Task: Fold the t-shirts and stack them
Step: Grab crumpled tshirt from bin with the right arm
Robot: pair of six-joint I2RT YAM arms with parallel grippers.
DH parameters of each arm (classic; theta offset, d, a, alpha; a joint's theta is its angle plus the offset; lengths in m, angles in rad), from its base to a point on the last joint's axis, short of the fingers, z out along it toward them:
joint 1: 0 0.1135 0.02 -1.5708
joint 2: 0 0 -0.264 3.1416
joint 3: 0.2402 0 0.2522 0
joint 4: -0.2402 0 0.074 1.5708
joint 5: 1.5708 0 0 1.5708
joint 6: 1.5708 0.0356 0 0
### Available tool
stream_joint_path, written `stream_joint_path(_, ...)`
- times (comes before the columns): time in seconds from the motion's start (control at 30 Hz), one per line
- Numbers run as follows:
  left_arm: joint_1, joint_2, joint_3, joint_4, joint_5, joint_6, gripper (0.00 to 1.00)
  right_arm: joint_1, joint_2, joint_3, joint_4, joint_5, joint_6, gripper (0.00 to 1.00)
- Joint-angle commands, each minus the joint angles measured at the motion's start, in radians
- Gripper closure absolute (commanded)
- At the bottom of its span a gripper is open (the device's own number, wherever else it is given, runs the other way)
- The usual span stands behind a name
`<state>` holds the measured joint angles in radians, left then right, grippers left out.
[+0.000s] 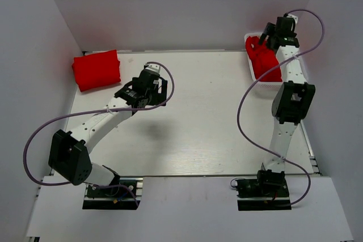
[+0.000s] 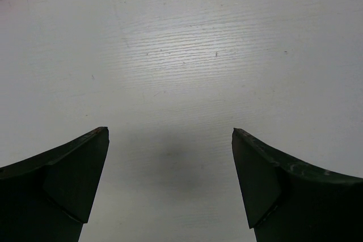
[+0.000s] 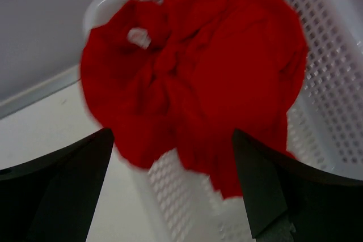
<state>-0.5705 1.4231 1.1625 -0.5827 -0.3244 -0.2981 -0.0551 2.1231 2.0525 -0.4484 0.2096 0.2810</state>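
A folded red t-shirt [image 1: 96,69] lies at the table's far left corner. A crumpled red t-shirt [image 1: 264,59] [image 3: 193,77] sits bunched in the white lattice basket [image 1: 253,73] [image 3: 334,94] at the far right and bulges over its left wall. My right gripper [image 1: 266,37] [image 3: 170,134] hovers over the basket, open, with the cloth beyond its fingertips and nothing between them. My left gripper [image 1: 157,81] [image 2: 170,134] is open above bare table, to the right of the folded shirt and apart from it.
White walls close the table [image 1: 193,123] in on the left, back and right. A raised rail runs along the far edge [image 3: 34,97]. Purple cables [image 1: 249,100] loop from both arms over the table.
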Motion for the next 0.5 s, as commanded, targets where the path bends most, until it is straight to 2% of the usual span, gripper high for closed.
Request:
stream_joint_path(0.0, 0.006, -0.021, 0.035, 0.036, -0.024, 0.033, 0.0, -0.049, 0.228, 0.251, -0.138, 0.069, -0.055, 0.1)
stream_joint_path(0.1, 0.006, -0.001, 0.048, 0.037, -0.015, 0.043, 0.0, -0.074, 0.316, 0.241, -0.017, 0.053, -0.068, 0.1)
stream_joint_path(0.2, 0.006, 0.036, 0.075, 0.027, -0.025, 0.054, 0.0, -0.098, 0.366, 0.19, 0.095, 0.031, -0.014, 0.1)
stream_joint_path(0.3, 0.006, 0.065, 0.113, 0.006, -0.013, 0.066, 0.0, -0.124, 0.426, 0.23, 0.114, -0.012, 0.021, 0.1)
stream_joint_path(0.33, 0.006, 0.075, 0.123, -0.009, -0.013, 0.066, 0.0, -0.124, 0.426, 0.229, 0.122, -0.051, 0.038, 0.23)
stream_joint_path(0.43, 0.006, 0.076, 0.134, -0.019, -0.001, 0.066, 0.0, -0.124, 0.368, 0.166, 0.228, -0.079, 0.02, 0.96)
stream_joint_path(0.47, 0.006, 0.065, 0.134, -0.019, -0.001, 0.066, 0.0, -0.123, 0.348, 0.15, 0.25, -0.088, 0.005, 1.0)
